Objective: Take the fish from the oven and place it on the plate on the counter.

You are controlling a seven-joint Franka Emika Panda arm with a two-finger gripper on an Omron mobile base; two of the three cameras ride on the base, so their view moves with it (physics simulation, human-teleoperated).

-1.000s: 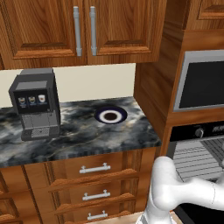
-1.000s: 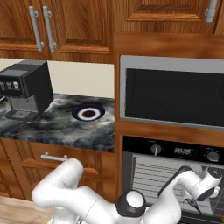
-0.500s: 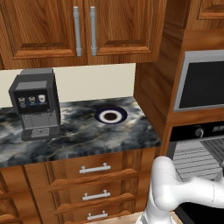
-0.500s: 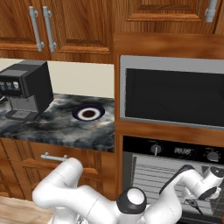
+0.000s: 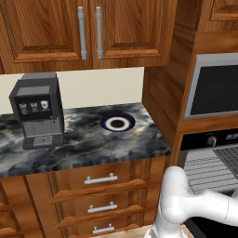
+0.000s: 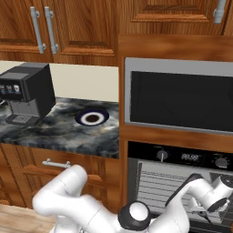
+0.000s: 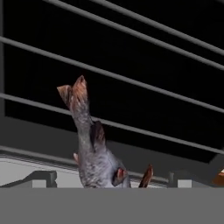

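- Fish (image 7: 94, 151): lying on the oven (image 6: 182, 182) rack, tail raised, between my tool's (image 7: 111, 179) spread, empty jaws.
- Plate (image 5: 117, 123): resting on the tabletop (image 5: 93, 144).

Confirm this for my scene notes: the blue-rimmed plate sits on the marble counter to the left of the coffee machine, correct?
Not quite. In the left base view the plate sits on the counter to the right of the coffee machine, between it and the oven cabinet.
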